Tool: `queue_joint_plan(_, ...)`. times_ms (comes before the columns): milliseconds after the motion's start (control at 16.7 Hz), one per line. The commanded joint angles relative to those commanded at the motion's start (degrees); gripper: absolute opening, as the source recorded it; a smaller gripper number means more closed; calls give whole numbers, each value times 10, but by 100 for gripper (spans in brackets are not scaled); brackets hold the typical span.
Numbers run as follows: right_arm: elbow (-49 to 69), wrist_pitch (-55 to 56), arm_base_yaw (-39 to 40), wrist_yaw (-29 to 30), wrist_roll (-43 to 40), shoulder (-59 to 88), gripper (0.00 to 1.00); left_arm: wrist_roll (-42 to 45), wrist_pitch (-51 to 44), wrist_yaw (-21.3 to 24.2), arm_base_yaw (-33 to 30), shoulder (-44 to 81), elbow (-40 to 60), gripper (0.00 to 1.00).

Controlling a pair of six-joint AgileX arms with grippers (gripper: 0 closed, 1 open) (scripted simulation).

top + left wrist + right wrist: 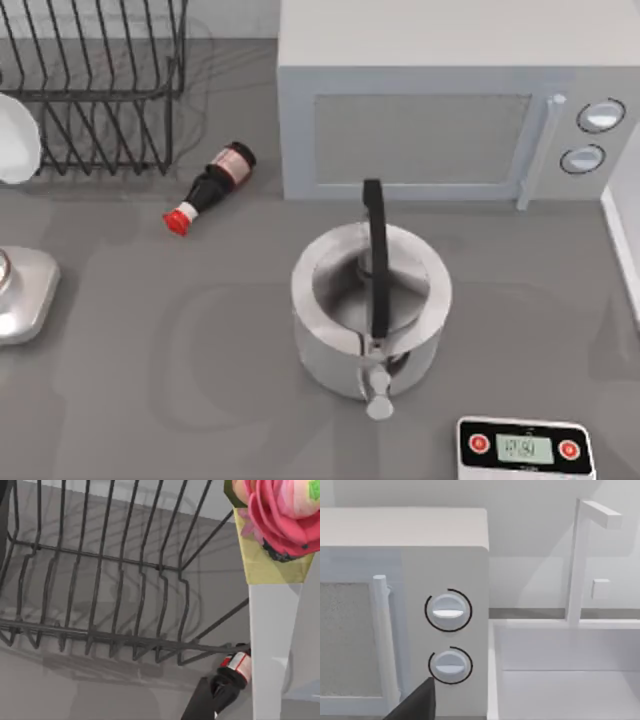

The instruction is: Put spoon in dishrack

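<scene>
A big pale grey box of a microwave oven stands along the tabletop's far edge, toward the right. The dishrack, black wire with upright tines, fills the far left corner and has a white plate at its left end. A round steel pot with a black bail handle sits mid-table, toward the near edge. A dark bottle with a red cap lies on its side between rack and oven.

I cannot tell where the spoon is, so it has to be found first. By its build I judge it light, stiff and smooth, apt to slide or twist. I would pinch across the thin handle near its middle.

The left gripper looks over the rack's near corner and the bottle. The right gripper faces the oven's two dials. I cannot tell how far either is open, or whether it holds anything.
</scene>
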Motion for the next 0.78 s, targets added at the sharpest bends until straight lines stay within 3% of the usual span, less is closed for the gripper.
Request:
queue_joint_plan(360, 0, 0, 0, 0, 0, 0, 100, 108, 247, 45, 102, -177, -120, 0)
queue_joint_plan(780, 0, 0, 0, 0, 0, 0, 100, 134, 296, 56, 127, -222, -148, 0)
